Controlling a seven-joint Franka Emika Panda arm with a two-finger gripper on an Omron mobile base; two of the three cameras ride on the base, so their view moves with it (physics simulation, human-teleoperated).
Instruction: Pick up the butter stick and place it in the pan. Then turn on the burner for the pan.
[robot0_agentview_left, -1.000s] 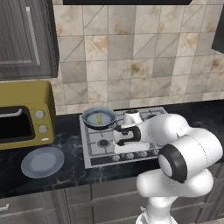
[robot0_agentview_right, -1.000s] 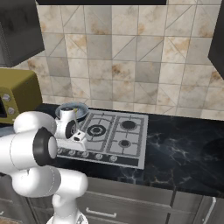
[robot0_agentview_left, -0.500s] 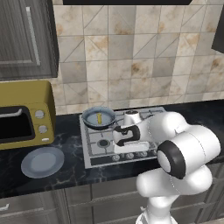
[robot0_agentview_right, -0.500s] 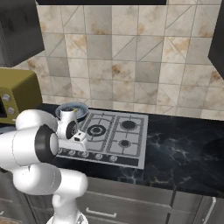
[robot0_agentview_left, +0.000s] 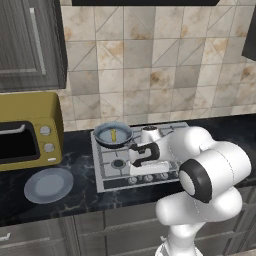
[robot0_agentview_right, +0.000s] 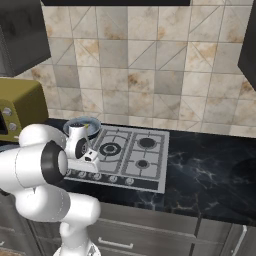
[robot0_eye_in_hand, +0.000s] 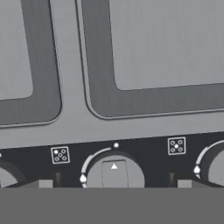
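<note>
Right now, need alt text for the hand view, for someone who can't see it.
Close-up looking down on a round grey stove knob on the cooktop's black control strip, centred between the open gripper's two dark fingertips, which stand on either side of it. Grey burner grates lie beyond, and parts of neighbouring knobs show at both edges.

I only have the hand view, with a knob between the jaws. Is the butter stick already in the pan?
Observer: Yes, the butter stick lies inside the pan.
Operator: Which burner is the pan on?
Observer: The rear left burner of the stove, seen from the robot.
Operator: Anything else nearby?
Observer: A grey-blue plate on the counter left of the stove, in front of a yellow microwave.
</note>
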